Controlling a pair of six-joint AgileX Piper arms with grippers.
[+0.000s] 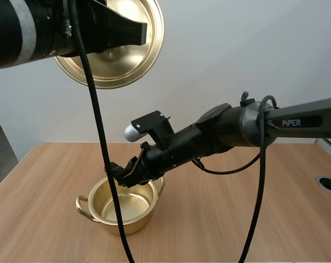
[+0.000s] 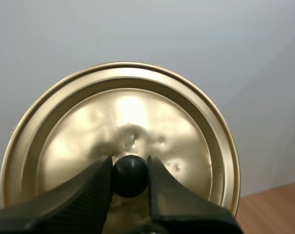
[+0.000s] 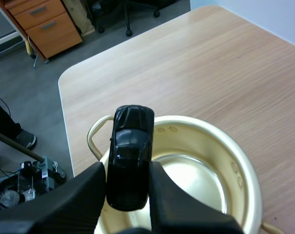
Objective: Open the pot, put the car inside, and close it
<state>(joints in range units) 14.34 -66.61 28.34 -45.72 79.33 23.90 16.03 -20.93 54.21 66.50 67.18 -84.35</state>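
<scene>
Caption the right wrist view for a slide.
Right pincer shut on a black toy car, poised over the open gold pot on the wooden table.

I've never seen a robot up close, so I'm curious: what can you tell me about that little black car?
The toy car is glossy black, smooth and rounded, with dark windows; wheels are hidden. The right claw pinches its sides, holding it above the rim of the open golden pot, touching nothing else.
</scene>
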